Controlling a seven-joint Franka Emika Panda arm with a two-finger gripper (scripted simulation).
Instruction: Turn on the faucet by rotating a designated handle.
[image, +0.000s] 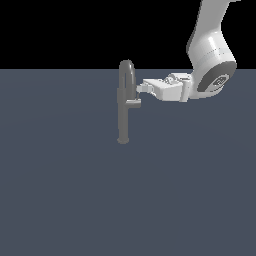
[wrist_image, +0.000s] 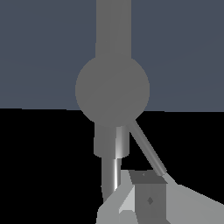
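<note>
Faucet (image: 123, 107) looks rigid metal, its handle (image: 133, 103) a short smooth stub best pushed near its tip, just below my gripper (image: 140, 88), whose opening I cannot tell.

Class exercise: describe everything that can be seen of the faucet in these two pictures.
The faucet is a slim, matte grey, metal-looking tube standing upright on the flat dark floor, with a small round base and an arched gooseneck top. A short, lighter grey handle sticks out sideways from its mid-stem toward the exterior view's right. The gripper sits close beside the arch, just above the handle; whether it touches cannot be told.
</note>
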